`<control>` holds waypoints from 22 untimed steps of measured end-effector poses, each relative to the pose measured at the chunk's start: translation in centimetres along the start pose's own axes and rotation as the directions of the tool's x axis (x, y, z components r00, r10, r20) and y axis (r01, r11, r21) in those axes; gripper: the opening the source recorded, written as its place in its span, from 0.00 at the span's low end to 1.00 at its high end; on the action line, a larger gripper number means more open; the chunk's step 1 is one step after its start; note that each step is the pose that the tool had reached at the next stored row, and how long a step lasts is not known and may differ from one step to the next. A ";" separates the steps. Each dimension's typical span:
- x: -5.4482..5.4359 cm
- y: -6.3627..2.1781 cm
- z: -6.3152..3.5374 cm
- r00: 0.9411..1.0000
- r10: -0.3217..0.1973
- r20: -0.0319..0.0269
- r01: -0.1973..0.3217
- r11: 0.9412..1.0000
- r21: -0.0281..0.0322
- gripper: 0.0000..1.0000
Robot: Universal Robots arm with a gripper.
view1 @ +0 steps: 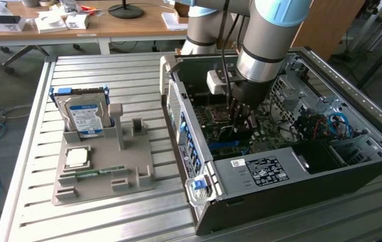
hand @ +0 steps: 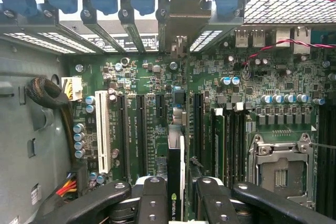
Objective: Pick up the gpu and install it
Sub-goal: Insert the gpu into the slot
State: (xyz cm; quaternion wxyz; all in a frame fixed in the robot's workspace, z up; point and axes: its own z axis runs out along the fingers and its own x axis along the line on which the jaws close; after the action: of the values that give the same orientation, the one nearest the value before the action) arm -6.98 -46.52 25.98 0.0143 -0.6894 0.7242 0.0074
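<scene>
My gripper is shut on the gpu, a thin dark card seen edge-on with a green logo near the fingers. The card stands upright over the motherboard, in line with the black expansion slots. Its metal bracket reaches the rear slot openings of the case. Whether the card sits fully in a slot I cannot tell. In the exterior view the arm reaches down into the open computer case, with the gripper low over the board.
Beside the case, on the exterior view's left, a grey fixture holds a hard drive with a blue label, a processor chip and a green memory stick. Inside are a white slot, a processor socket and cable bundles.
</scene>
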 end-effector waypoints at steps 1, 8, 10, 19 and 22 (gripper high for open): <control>0.0 0.00 0.00 1.000 -0.001 0.000 0.001 1.000 0.000 0.26; 0.0 0.00 0.06 1.000 -0.001 0.000 0.001 1.000 0.000 0.26; 0.0 0.00 0.16 1.000 -0.001 0.000 0.001 1.000 0.000 0.26; 0.0 0.00 0.37 1.000 -0.001 0.000 0.001 1.000 0.000 0.26; 0.0 0.00 0.41 1.000 -0.001 0.000 0.001 1.000 0.000 0.26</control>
State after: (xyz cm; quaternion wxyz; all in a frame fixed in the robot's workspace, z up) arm -6.97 -46.52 25.57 0.0144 -0.6898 0.7238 0.0074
